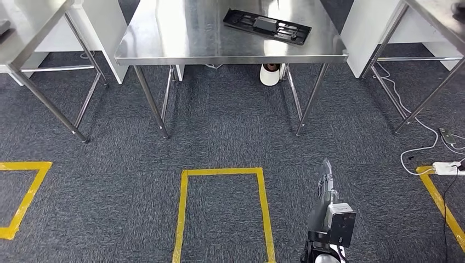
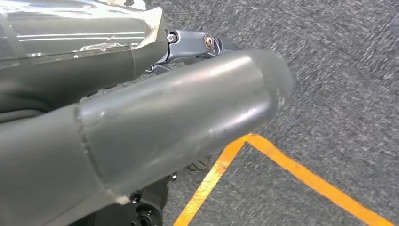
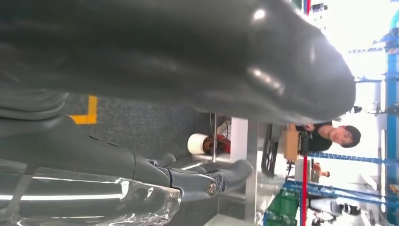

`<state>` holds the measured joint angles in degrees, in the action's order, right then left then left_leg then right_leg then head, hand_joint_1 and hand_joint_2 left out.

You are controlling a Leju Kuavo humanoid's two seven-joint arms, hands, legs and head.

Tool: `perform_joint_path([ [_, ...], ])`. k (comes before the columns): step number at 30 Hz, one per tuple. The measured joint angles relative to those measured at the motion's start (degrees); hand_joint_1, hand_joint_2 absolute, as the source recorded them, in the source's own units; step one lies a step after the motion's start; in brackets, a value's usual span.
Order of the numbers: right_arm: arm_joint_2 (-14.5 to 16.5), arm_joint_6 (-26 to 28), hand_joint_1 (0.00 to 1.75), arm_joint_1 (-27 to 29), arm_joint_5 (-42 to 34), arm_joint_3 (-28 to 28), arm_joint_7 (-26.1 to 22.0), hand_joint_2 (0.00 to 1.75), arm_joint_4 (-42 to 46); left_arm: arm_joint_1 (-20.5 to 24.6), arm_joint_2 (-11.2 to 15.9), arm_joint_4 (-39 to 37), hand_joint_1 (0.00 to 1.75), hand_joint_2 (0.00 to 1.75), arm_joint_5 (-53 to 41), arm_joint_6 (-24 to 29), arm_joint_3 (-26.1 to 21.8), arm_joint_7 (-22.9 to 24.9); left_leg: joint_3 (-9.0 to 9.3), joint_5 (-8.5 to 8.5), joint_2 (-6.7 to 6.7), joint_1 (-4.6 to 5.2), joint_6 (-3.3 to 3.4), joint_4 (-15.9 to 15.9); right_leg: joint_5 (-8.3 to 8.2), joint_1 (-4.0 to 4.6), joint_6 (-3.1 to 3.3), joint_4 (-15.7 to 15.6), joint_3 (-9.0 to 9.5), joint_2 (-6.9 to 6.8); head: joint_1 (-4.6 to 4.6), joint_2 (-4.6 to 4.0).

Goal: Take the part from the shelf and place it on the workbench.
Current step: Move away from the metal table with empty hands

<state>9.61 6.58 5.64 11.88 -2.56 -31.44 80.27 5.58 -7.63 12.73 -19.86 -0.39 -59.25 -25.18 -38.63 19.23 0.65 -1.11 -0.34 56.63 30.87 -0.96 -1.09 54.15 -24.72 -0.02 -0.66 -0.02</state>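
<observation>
A long flat black part (image 1: 267,25) lies on the steel workbench (image 1: 181,41) ahead of me, towards its right rear. My right hand (image 1: 325,183) reaches forward high over the carpet, well short of the bench, with its fingers stretched out and nothing in them. The right wrist view has the thick thumb (image 3: 226,56) above the straight fingers (image 3: 207,176), with bare space between them. In the left wrist view my left hand (image 2: 179,108) hangs over the floor, thumb and fingers (image 2: 197,44) apart, holding nothing.
Steel tables stand to the left (image 1: 33,27) and right (image 1: 433,16) of the workbench. A white roll (image 1: 270,74) sits under the bench. Yellow tape boxes (image 1: 222,172) mark the carpet. Cables and a power strip (image 1: 447,167) lie at the right. A person (image 3: 336,135) sits beyond the bench.
</observation>
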Motion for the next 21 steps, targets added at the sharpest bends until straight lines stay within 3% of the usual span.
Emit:
perform_joint_path([
  [1, 0.0, 0.0, 0.0, 0.1, 0.0, 0.0, 0.0, 0.0, 0.0, -0.2, 0.0, 0.0, 0.0, 0.0, 0.0, 0.0, 0.0, 0.0, -0.47, 1.86, -0.07, -0.07, -0.24, 1.3, -0.73, -0.19, 0.74, 0.0, -0.68, -0.1, -0.16, 0.0],
  [3, 0.0, 0.1, 0.0, 0.2, 0.0, 0.1, 0.0, 0.0, -0.1, -0.3, 0.1, -0.1, 0.0, 0.0, 0.0, 0.0, 0.0, 0.0, -1.49, 8.82, -0.32, -0.09, -0.41, 7.2, -2.23, -0.17, 1.86, 0.1, -2.27, -0.27, -0.37, 0.0],
  [4, 0.0, 0.3, 0.0, 0.2, -0.1, 0.1, 0.0, 0.0, -0.1, -0.4, 0.1, -0.1, 0.0, 0.0, -0.1, 0.0, 0.0, 0.0, -1.85, 11.99, -0.43, -0.1, -0.46, 11.0, -3.01, 0.02, 2.18, 0.1, -3.1, -0.32, -0.42, 0.0],
  [5, 0.0, 0.5, 0.0, 0.3, -0.2, 0.1, 0.0, 0.0, -0.1, -0.4, 0.1, -0.1, 0.0, 0.0, -0.1, 0.0, 0.0, 0.0, -1.99, 13.76, -0.5, -0.1, -0.52, 14.4, -3.76, 0.21, 2.26, 0.3, -3.98, -0.35, -0.43, 0.0],
  [6, 0.0, 0.7, 0.0, 0.5, -0.4, 0.2, 0.0, 0.0, -0.1, -0.4, 0.1, -0.1, 0.0, 0.0, -0.3, 0.0, 0.0, 0.0, -1.63, 13.77, -0.54, -0.11, -0.53, 16.8, -4.49, 0.34, 2.21, 0.5, -4.94, -0.38, -0.43, 0.0],
  [7, 0.0, 0.8, 0.0, 0.7, -0.5, 0.2, 0.0, 0.0, -0.1, -0.3, 0.1, -0.1, 0.0, 0.0, -0.4, -0.1, 0.0, 0.0, -0.56, 12.43, -0.53, -0.12, -0.48, 17.5, -5.15, 0.39, 2.09, 0.8, -5.97, -0.4, -0.44, 0.0],
  [8, -0.1, 0.9, 0.0, 1.0, -0.6, 0.3, 0.0, 0.0, -0.1, -0.3, 0.1, -0.1, 0.0, 0.0, -0.6, -0.1, 0.0, 0.0, 1.39, 10.68, -0.53, -0.13, -0.38, 16.2, -5.72, 0.41, 1.91, 1.2, -7.04, -0.41, -0.47, 0.0],
  [9, -0.1, 1.0, 0.0, 1.2, -0.7, 0.4, 0.0, 0.0, 0.0, -0.3, 0.1, -0.1, 0.0, 0.0, -0.7, -0.1, 0.0, 0.0, 4.3, 9.53, -0.57, -0.14, -0.18, 13.2, -6.17, 0.41, 1.68, 1.7, -8.04, -0.4, -0.47, 0.0],
  [11, 0.0, 1.1, 0.0, 1.5, -0.8, 0.5, 0.0, 0.0, 0.2, -0.1, 0.2, -0.1, 0.0, 0.0, -0.9, -0.2, 0.0, 0.0, 10.6, 10.43, -0.68, 0.01, 0.27, 4.6, -6.87, 0.63, 1.08, 2.8, -9.46, -0.43, -0.44, 0.0],
  [12, 0.0, 1.2, 0.0, 1.6, -0.9, 0.6, 0.0, 0.0, 0.3, 0.0, 0.2, -0.1, 0.0, 0.0, -1.1, -0.2, 0.0, 0.0, 12.51, 11.46, -0.75, 0.17, 0.51, 1.5, -7.27, 0.72, 0.69, 3.1, -9.87, -0.5, -0.42, 0.0],
  [13, 0.0, 1.2, 0.0, 1.8, -0.9, 0.7, 0.0, 0.0, 0.5, 0.2, 0.2, -0.1, 0.0, 0.0, -1.2, -0.2, 0.0, 0.0, 13.29, 12.05, -0.78, 0.39, 0.76, -0.1, -7.77, 0.76, 0.3, 3.1, -10.14, -0.59, -0.39, 0.0],
  [15, 0.0, 1.2, 0.0, 2.1, -0.9, 0.8, 0.0, 0.0, 0.8, 0.3, 0.0, -0.1, 0.0, 0.0, -1.4, -0.3, 0.1, 0.2, 12.41, 11.36, -0.64, 0.49, 1.52, -0.7, -8.23, 0.78, -0.44, 3.3, -10.81, -0.6, -0.38, 0.0],
  [16, 0.1, 1.2, 0.0, 2.3, -0.9, 0.9, 0.1, 0.0, 0.9, 0.3, 0.0, -0.1, 0.0, 0.0, -1.5, -0.2, 0.1, 0.3, 11.71, 10.71, -0.52, 0.45, 2.04, -0.8, -7.33, 0.75, -0.53, 4.1, -11.48, -0.5, -0.3, 0.0],
  [17, 0.1, 1.1, 0.0, 2.5, -0.8, 1.0, 0.2, 0.0, 1.1, 0.4, -0.1, -0.2, 0.0, 0.0, -1.6, -0.1, 0.1, 0.3, 10.89, 9.99, -0.37, 0.34, 2.47, -1.1, -5.47, 0.74, -0.45, 5.9, -12.39, -0.38, -0.18, 0.0],
  [19, 0.1, 1.0, 0.0, 2.9, -0.7, 1.4, 0.4, 0.0, 1.6, 0.5, -0.1, -0.2, 0.0, 0.0, -1.8, 0.4, 0.1, 0.6, 9.19, 8.63, -0.16, 0.31, 2.9, -1.1, -0.47, 0.43, -0.23, 12.6, -14.54, -0.24, 0.04, 0.0],
  [20, 0.1, 0.9, 0.0, 3.0, -0.6, 1.6, 0.5, 0.0, 1.7, 0.4, -0.1, -0.2, 0.0, 0.0, -1.8, 0.6, 0.1, 0.8, 8.36, 7.94, -0.06, 0.31, 2.85, -1.1, 1.09, 0.32, -0.47, 16.3, -15.33, -0.23, 0.1, 0.0],
  [21, 0.1, 0.9, 0.0, 3.2, -0.5, 1.8, 0.6, 0.0, 1.8, 0.4, -0.1, -0.2, 0.0, 0.0, -1.8, 0.7, 0.1, 0.9, 7.5, 7.24, 0.03, 0.3, 2.74, -1.0, 1.39, 0.19, -1.03, 19.2, -15.61, -0.23, 0.13, 0.0],
])
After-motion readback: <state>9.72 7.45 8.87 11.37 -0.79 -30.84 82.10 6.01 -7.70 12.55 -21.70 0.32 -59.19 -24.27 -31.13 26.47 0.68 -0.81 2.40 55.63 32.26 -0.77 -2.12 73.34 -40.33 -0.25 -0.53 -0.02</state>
